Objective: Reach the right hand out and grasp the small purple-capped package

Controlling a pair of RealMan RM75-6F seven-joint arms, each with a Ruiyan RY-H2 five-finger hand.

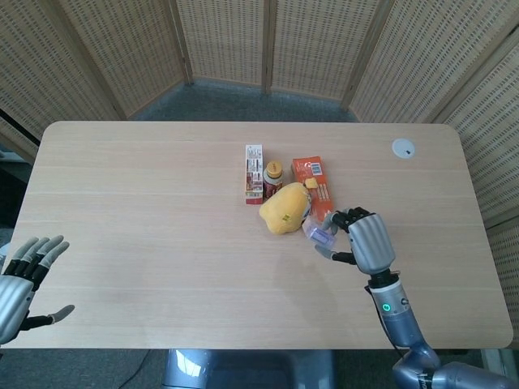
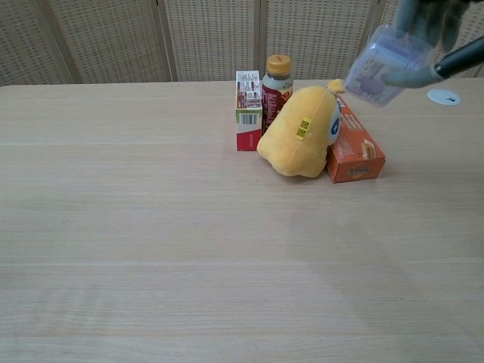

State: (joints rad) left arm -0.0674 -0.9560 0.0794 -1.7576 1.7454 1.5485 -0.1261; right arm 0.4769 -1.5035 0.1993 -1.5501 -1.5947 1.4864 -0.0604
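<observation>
— Where is the small purple-capped package (image 2: 382, 66)?
— Held off the desk (image 1: 146, 211), pinched in the right hand (image 1: 366, 241), above the orange box (image 2: 354, 144) beside the yellow plush (image 2: 300, 133).
— The left hand (image 1: 23, 279)?
— Spread, holding nothing, at the desk's near corner.

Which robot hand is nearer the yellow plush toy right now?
Right. The right robot hand is just right of the yellow plush toy, holding the small purple-capped package off the table. The left robot hand is open at the far left table edge.
</observation>
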